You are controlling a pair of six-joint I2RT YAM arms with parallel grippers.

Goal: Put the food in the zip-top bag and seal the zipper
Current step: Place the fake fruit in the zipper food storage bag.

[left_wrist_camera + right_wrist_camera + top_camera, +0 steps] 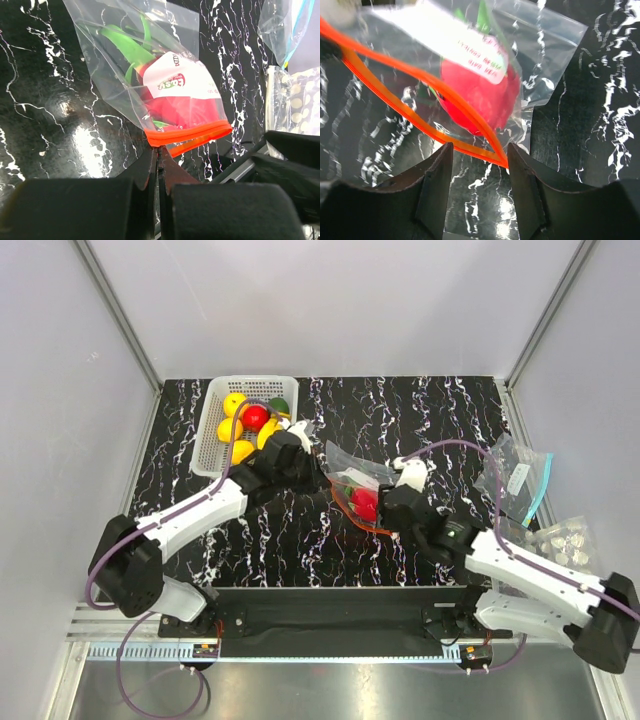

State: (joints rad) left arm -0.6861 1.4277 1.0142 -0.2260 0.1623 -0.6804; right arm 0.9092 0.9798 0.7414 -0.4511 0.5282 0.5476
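Note:
The clear zip-top bag [350, 465] [100, 65] [545, 45] lies mid-table with a pink-red dragon fruit [364, 502] [185, 105] [480, 95] inside it. Its red-orange zipper [190, 134] [395, 102] gapes, the two strips apart. My left gripper [318, 480] [159, 149] is shut, its tips pinching the left end of the zipper edge. My right gripper [383, 508] [480, 147] stands open at the other end. There the zipper's corner lies between its fingers and touches the right one. More toy fruits [240, 425] sit in the white basket.
The white mesh basket [210, 440] stands at the back left, close behind my left arm. A clear bag with a teal edge [520, 480] [280, 25] and a bubbled sheet [565, 540] [295, 100] lie at the right edge.

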